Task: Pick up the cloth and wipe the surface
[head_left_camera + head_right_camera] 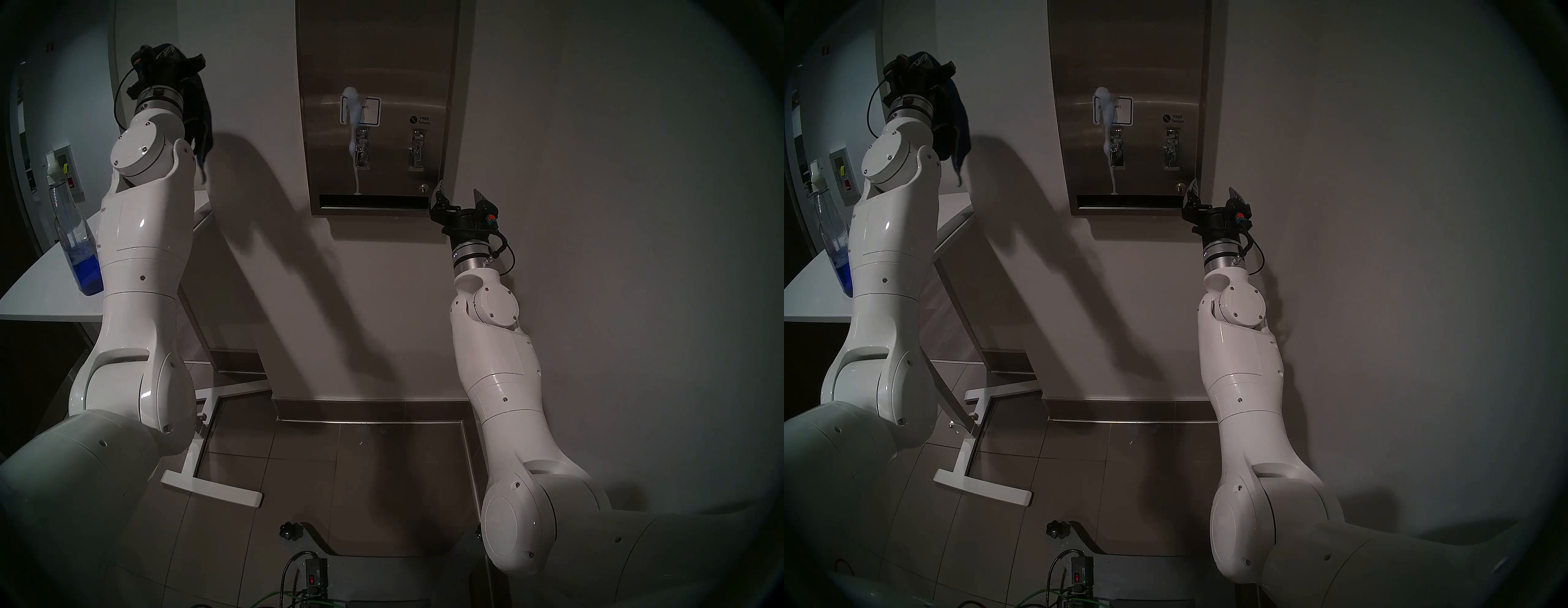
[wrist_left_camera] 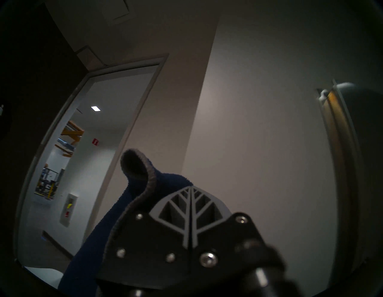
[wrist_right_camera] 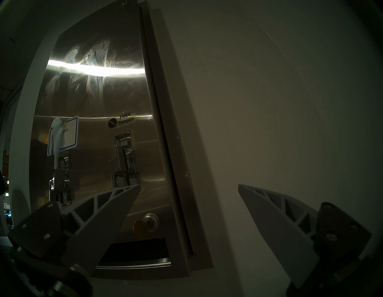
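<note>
Left end effector [image 2: 190, 192], tips in plain view in front of gripped cloth [image 2: 132, 186].

Dim rm; off-white wall [image 1: 594, 170]; grey tile floor [image 1: 339, 467]; white table [image 1: 38, 293] at left.

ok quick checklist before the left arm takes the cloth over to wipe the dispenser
1. Cloth held in left gripper: ok, shut on it.
2. Cloth clear of the table: ok, hanging free.
3. Foam streak on the dispenser located: ok, over the label and left lever.
4. Right gripper clear of the wiping path: not ok, open at the dispenser's lower right corner.
5. Enough cloth in front of the fingers: cannot tell.
</note>
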Robot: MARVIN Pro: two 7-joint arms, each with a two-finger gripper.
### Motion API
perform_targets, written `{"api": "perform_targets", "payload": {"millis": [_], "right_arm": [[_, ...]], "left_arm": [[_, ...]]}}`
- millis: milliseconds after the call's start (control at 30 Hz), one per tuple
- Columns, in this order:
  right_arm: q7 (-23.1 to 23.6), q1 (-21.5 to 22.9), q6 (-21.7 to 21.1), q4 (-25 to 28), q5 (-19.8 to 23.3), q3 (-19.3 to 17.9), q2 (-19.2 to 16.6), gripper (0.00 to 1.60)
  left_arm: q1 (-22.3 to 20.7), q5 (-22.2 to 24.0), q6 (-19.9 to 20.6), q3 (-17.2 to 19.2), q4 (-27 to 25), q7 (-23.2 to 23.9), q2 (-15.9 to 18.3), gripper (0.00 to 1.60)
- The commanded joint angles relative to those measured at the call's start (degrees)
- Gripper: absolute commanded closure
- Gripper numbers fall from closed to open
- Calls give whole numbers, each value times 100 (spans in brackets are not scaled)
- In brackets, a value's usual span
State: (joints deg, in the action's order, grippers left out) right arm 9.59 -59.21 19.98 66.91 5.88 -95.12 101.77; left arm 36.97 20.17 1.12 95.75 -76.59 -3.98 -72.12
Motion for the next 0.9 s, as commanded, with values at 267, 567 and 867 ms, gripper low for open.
{"api": "perform_targets", "payload": {"millis": [267,567,867], "right_arm": [[6,201,51,184,13,-5,-10,0],[6,200,51,176,12,-5,-10,0],[6,202,52,175,11,-6,-10,0]], "left_arm": [[211,1643,934,125,-801,1341,608,160],[385,2622,1636,321,-951,2371,950,160],[518,3748,2514,480,-907,3118,1159,160]]}}
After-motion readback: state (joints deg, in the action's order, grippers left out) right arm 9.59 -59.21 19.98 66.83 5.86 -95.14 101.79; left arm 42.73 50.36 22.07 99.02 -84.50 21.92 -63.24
